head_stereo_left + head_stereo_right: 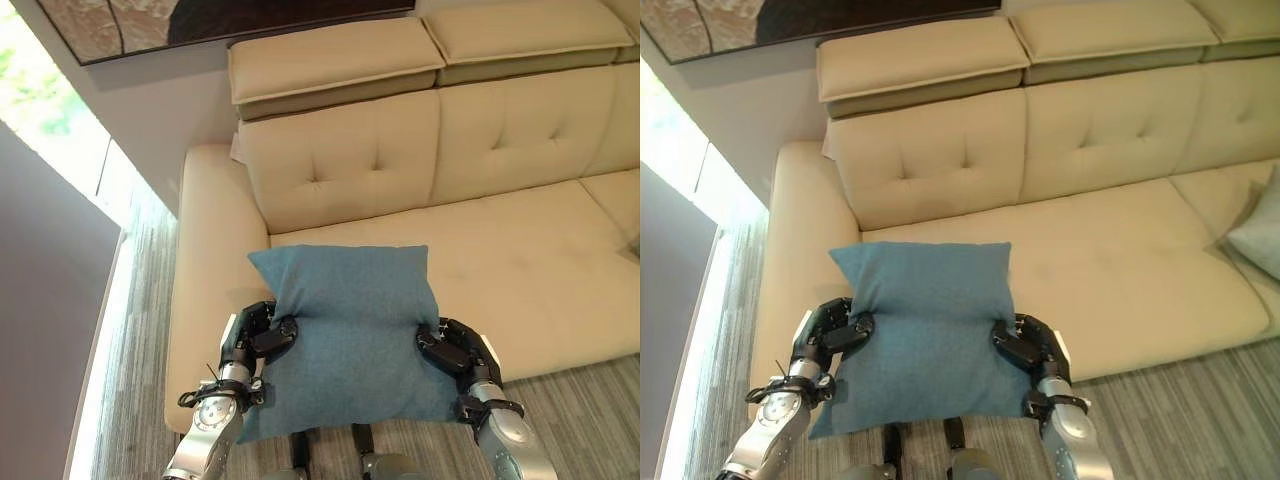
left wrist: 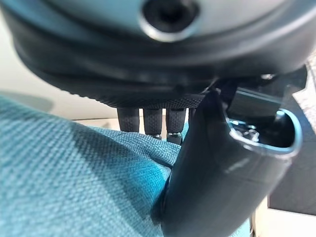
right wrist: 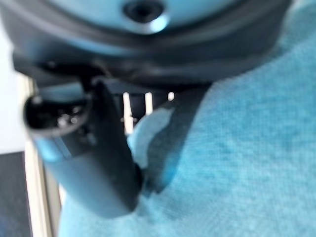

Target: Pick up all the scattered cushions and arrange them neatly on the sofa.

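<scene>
Both thumbs are pinching into the blue cushion [image 1: 350, 335], the left hand [image 1: 258, 335] and right hand [image 1: 455, 350] gripping its side edges, holding it over the cream sofa [image 1: 520, 260] seat's front edge; grey striped floor [image 1: 135, 300] is lying beside.

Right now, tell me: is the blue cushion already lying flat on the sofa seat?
No: the blue cushion is held up before the sofa, pinched by the left hand and right hand.
</scene>
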Tool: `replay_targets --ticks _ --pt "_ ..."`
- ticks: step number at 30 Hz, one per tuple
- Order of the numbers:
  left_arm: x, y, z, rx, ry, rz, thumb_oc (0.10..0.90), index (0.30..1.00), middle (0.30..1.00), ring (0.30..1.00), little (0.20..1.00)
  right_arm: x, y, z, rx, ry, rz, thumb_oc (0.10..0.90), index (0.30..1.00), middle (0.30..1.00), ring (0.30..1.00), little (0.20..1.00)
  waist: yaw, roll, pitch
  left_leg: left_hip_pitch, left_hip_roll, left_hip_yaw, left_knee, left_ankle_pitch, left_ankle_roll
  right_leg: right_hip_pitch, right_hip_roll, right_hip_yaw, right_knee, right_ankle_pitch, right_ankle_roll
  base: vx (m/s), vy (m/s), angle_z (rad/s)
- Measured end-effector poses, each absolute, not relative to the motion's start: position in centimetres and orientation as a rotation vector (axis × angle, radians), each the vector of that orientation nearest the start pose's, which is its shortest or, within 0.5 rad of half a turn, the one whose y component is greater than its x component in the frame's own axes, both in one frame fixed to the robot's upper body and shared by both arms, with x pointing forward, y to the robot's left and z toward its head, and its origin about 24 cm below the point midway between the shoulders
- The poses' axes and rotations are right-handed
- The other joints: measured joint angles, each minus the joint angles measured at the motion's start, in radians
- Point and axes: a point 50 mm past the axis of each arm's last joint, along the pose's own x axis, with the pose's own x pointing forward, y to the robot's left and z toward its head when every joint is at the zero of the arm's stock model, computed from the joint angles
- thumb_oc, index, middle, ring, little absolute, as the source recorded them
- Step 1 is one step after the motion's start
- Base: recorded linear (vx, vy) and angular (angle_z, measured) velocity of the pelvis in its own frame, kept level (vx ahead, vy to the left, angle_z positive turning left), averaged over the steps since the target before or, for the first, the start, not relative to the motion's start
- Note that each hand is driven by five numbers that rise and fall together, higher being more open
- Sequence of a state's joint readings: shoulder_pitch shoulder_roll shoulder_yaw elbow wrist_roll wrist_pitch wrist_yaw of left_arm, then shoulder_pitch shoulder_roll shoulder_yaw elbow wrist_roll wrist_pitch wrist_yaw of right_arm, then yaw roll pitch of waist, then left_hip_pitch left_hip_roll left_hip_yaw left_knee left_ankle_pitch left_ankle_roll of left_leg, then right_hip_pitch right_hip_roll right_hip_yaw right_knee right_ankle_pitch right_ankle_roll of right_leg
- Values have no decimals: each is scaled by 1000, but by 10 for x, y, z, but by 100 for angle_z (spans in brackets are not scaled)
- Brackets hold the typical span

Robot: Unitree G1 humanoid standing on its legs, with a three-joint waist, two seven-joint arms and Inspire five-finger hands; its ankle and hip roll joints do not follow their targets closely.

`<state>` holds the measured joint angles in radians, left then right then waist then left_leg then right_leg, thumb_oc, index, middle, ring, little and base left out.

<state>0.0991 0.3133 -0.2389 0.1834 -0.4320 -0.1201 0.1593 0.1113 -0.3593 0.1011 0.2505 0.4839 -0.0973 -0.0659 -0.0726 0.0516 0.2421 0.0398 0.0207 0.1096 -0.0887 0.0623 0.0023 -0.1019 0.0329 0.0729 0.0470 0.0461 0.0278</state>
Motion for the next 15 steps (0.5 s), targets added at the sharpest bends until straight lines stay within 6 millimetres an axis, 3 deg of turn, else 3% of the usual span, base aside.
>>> replay_targets --ticks 4,5,6,8,9,11,12,13,15 --pt "215 193 -19 -81 261 80 400 300 300 300 300 214 -214 -25 116 302 -75 400 300 300 300 300 22 -18 -6 17 -1 71 0 -10 15 -51 -20 -52 79 -27 27 7 -60 -57" --pt "215 197 -18 -80 259 97 400 300 300 300 300 216 -209 -26 125 308 -62 400 300 300 300 300 37 -19 -7 29 13 117 0 -10 15 -59 -57 -142 87 -70 22 53 -196 -59" --pt "215 200 -18 -78 258 105 400 300 300 300 300 218 -205 -25 127 302 -44 400 300 300 300 300 49 -17 -8 30 24 137 0 -13 18 -69 -84 -180 114 -75 31 67 -211 -63" --pt "218 205 -14 -65 243 115 400 300 300 300 300 220 -202 -22 126 287 -20 400 300 300 300 300 59 -17 -8 29 32 143 0 -14 20 -78 -168 -203 129 -86 62 75 -191 -27" --pt "217 209 -14 -52 243 120 400 300 300 300 300 222 -200 -17 125 266 0 400 300 300 300 300 59 -21 -10 29 33 143 0 -13 17 -70 -238 -202 101 -74 88 84 -216 -11" --pt "216 214 -14 -36 247 125 400 300 300 300 300 222 -197 -15 116 258 15 400 300 300 300 300 60 -34 -17 31 33 141 0 -11 -6 -52 -291 -209 47 -44 122 93 -202 -4" --pt "216 216 -13 -33 247 132 400 300 300 300 300 222 -195 -16 110 259 22 400 300 300 300 300 60 -44 -23 32 33 142 0 -10 -19 -44 -305 -211 21 -42 120 169 -335 2" --pt "214 218 -14 -34 250 142 400 300 300 300 300 221 -193 -16 101 263 33 400 300 300 300 300 63 -54 -27 43 33 135 0 -9 -47 -20 -306 -241 -8 57 130 196 -391 5" --pt "207 214 -20 -68 273 153 400 300 300 300 300 221 -198 -17 74 272 33 400 300 300 300 300 57 -12 -41 49 95 126 0 -12 -58 5 -252 -266 -37 77 127 169 -359 -1"
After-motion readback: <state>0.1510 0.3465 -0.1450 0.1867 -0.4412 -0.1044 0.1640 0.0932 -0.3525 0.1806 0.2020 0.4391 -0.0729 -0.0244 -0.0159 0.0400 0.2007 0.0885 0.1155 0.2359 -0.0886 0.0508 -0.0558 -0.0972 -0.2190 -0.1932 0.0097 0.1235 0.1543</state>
